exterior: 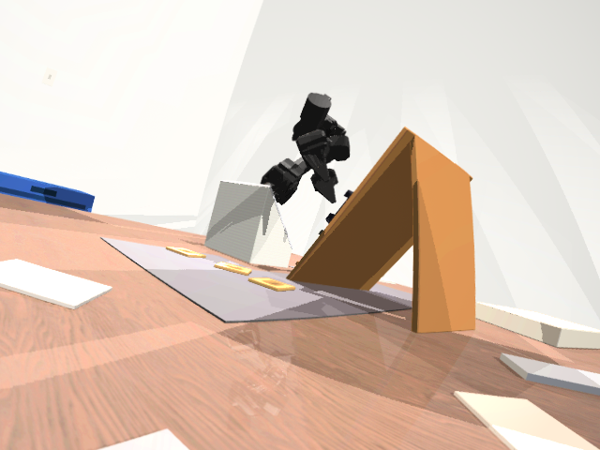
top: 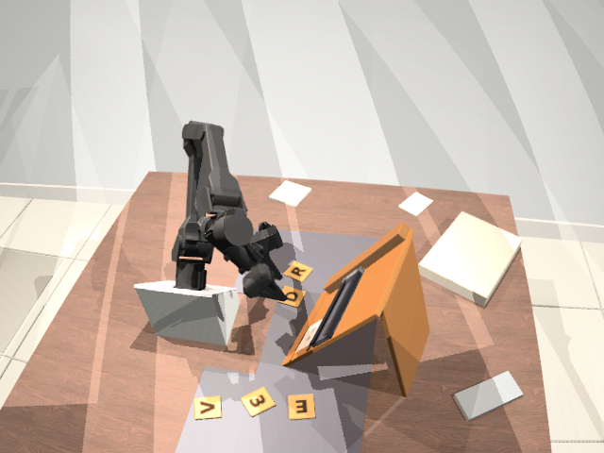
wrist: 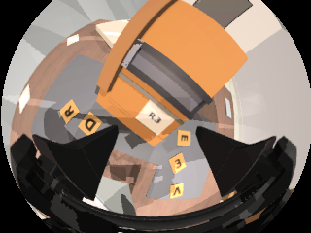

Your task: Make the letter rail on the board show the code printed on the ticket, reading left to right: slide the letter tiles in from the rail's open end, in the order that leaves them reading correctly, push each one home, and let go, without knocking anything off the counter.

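My gripper (top: pixel 283 288) (exterior: pixel 330 190) (wrist: pixel 158 130) is open and empty, above the mat in front of the sloping orange board (top: pixel 371 291) (exterior: pixel 443 237) (wrist: pixel 199 41). The board's dark rail (top: pixel 340 307) (wrist: pixel 167 80) shows no letter tile. The ticket (top: pixel 309 335) (wrist: pixel 155 117) below it reads R3. Tile R (top: pixel 298 271) (wrist: pixel 69 112) and tile D (top: pixel 293 296) (wrist: pixel 89 124) lie flat on the mat; a fingertip overlaps D in the top view. Tile V (top: pixel 208 407) (wrist: pixel 176 190), tile 3 (top: pixel 257 401) (wrist: pixel 178 163) and tile E (top: pixel 301 406) (wrist: pixel 184 138) lie apart, turned various ways.
The grey mat (top: pixel 336 253) (exterior: pixel 208 295) runs under the board. The arm's grey wedge base (top: pixel 190 316) (exterior: pixel 237 217) stands left of it. A thick cream block (top: pixel 470 258) and a grey slab (top: pixel 487 394) lie beyond the board. White cards (top: pixel 290 193) (top: pixel 415 203) lie at the back.
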Robot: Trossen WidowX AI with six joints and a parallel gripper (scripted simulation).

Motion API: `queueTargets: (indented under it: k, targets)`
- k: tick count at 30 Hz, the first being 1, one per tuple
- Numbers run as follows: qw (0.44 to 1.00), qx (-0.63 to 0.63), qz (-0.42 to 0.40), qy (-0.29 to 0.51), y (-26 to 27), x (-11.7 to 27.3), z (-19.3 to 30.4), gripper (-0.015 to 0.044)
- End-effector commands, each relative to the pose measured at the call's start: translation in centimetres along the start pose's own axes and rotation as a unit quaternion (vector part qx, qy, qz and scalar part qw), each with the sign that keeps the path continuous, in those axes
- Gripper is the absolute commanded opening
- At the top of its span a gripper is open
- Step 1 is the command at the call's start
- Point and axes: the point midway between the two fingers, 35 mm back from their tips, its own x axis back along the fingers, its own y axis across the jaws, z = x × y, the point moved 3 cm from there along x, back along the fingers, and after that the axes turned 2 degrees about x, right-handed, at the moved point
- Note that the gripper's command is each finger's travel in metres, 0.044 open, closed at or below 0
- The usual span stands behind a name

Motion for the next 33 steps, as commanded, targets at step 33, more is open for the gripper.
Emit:
queueTargets:
  k: [33]
  targets:
    - [0.896, 0.426, -0.072, -0.101, -2.0, 6.7, -6.8, 0.044]
